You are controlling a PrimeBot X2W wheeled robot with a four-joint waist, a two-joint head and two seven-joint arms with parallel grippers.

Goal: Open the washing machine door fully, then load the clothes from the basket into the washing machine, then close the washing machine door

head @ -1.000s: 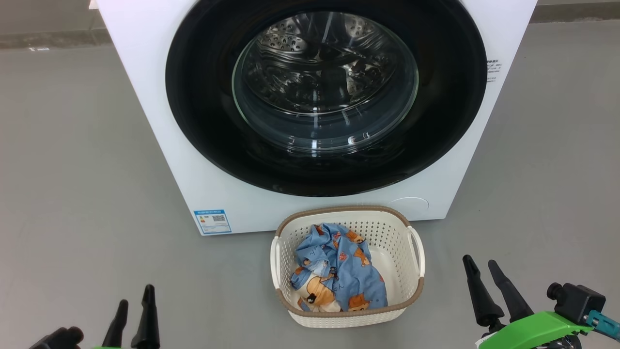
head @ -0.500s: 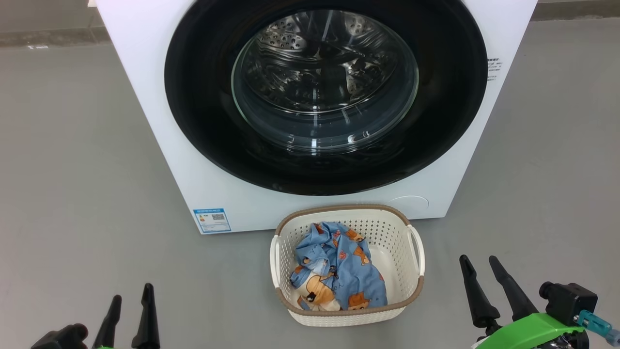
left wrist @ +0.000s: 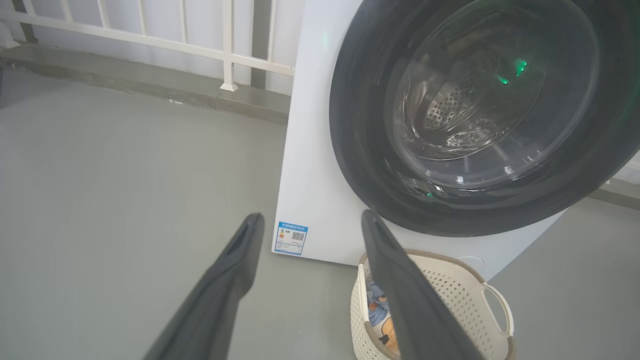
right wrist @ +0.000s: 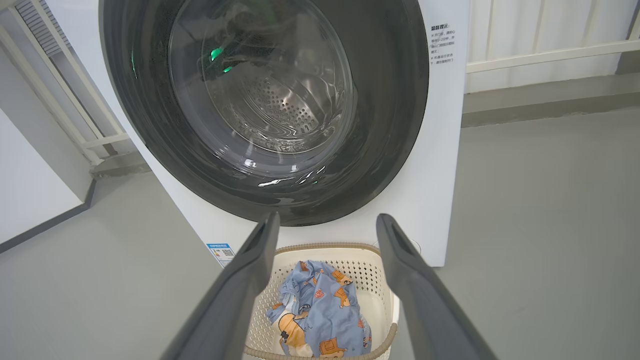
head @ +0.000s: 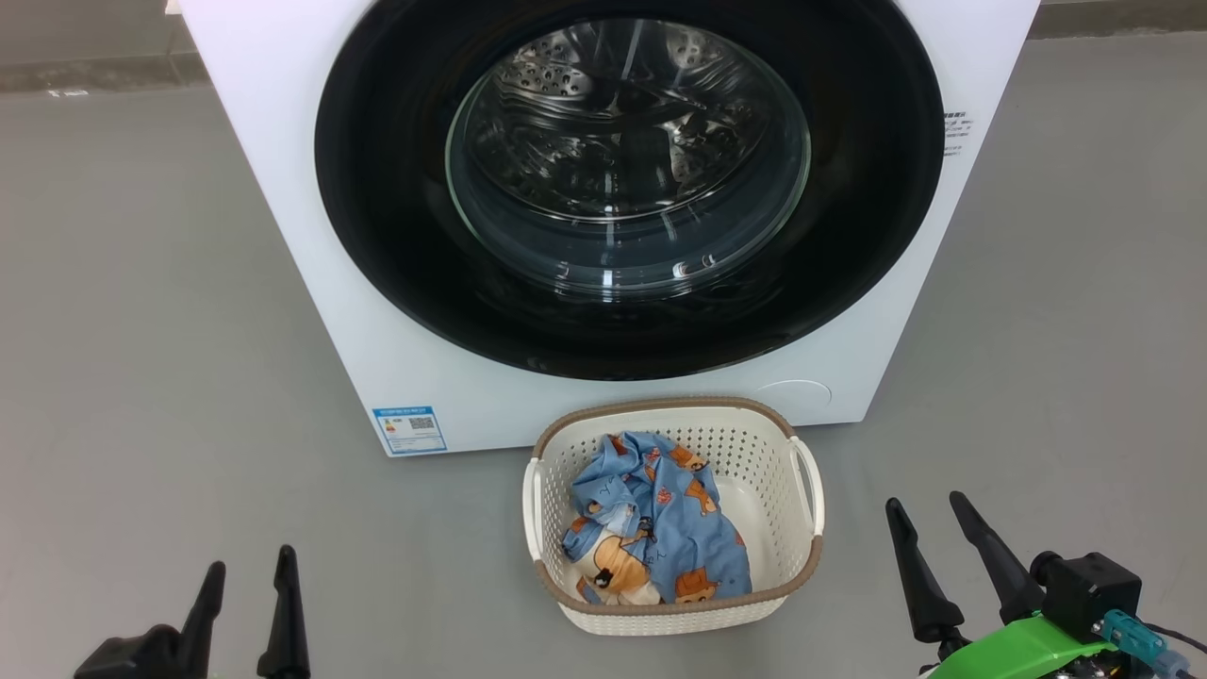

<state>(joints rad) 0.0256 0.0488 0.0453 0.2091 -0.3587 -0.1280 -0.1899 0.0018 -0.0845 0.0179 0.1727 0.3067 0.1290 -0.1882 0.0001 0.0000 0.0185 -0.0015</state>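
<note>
The washing machine door [head: 627, 189] fills the upper middle of the head view. It lies flush against the white washing machine [head: 283, 217], so the opening step is not yet done. Just below it, at lower centre, the basket [head: 674, 412] stands on the grey floor [head: 141, 330] close to the machine's front, with the clothes [head: 655, 533] bundled toward its left side.

The door lies up-frame from both sets of jaws and between them. Being round, it has no long axis, and no handle or hinge side can be made out. The right gripper [head: 924, 500], at lower right, reaches further up the frame than the left gripper [head: 252, 558] at lower left, so I judge it the nearer to the door's rim. Both arms sit low, pointing up-frame toward the machine, jaws spread wide and holding nothing.
</note>
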